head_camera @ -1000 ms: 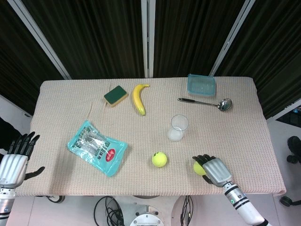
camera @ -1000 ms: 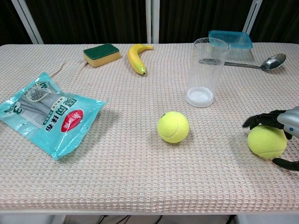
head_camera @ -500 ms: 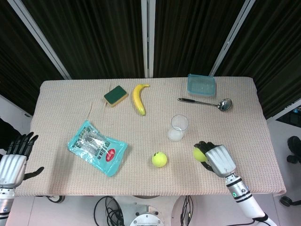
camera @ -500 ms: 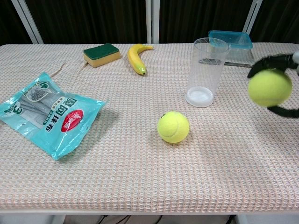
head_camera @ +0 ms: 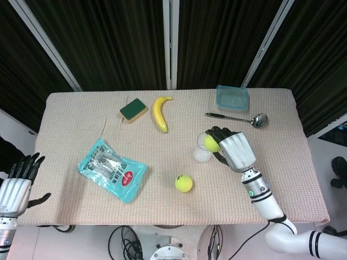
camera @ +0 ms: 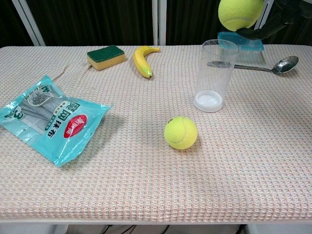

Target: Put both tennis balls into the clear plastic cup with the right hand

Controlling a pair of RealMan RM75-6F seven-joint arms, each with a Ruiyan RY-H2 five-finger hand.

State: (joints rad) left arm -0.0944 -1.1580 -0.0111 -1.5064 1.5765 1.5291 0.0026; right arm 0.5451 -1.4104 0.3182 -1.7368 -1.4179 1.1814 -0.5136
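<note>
While the right hand [head_camera: 234, 151] grips one tennis ball [camera: 240, 13] just above the rim of the clear plastic cup [camera: 216, 75], the second tennis ball [camera: 181, 132] lies on the table [camera: 146, 185] nearer its front edge. Off the table's left front corner, the left hand [head_camera: 16, 181] hangs empty, fingers spread.

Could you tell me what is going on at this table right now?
The right hand holds one tennis ball in the air just above the mouth of the clear plastic cup, which stands upright and has no ball in it. The second tennis ball lies on the tablecloth in front of the cup. The left hand is open at the table's edge, holding nothing.
</note>
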